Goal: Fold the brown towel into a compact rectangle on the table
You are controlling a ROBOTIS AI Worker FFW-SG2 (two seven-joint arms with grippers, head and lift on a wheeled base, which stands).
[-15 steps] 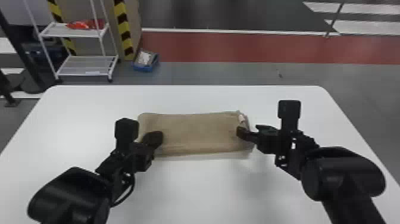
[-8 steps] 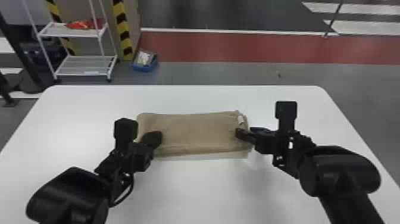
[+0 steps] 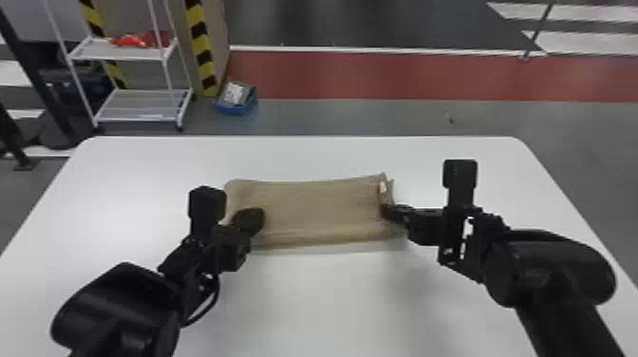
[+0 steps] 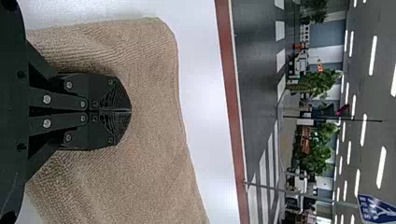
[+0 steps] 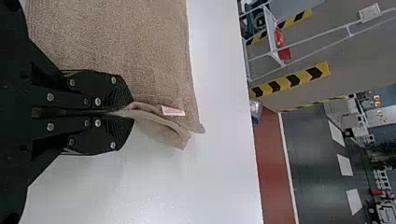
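The right pincer (image 3: 387,212) is, in the head view, at the right-hand end of the brown towel (image 3: 308,206), and the left pincer (image 3: 254,220) is on top of it near its left-hand end. The towel lies flat on the desk (image 3: 318,308) as a wide band with its long sides running left to right, so the lengthwise folding looks done and the end-to-end fold seems to be the step in hand.

In the left wrist view the fingers are pressed together over the towel's upper face, with no cloth seen between them; they look to be steadying that end.

In the right wrist view the fingers are closed on the towel's layered edge, just beside its small white label (image 5: 173,111). The next move probably calls for lifting this edge and carrying it over towards the towel's left-hand end, keeping the layers together
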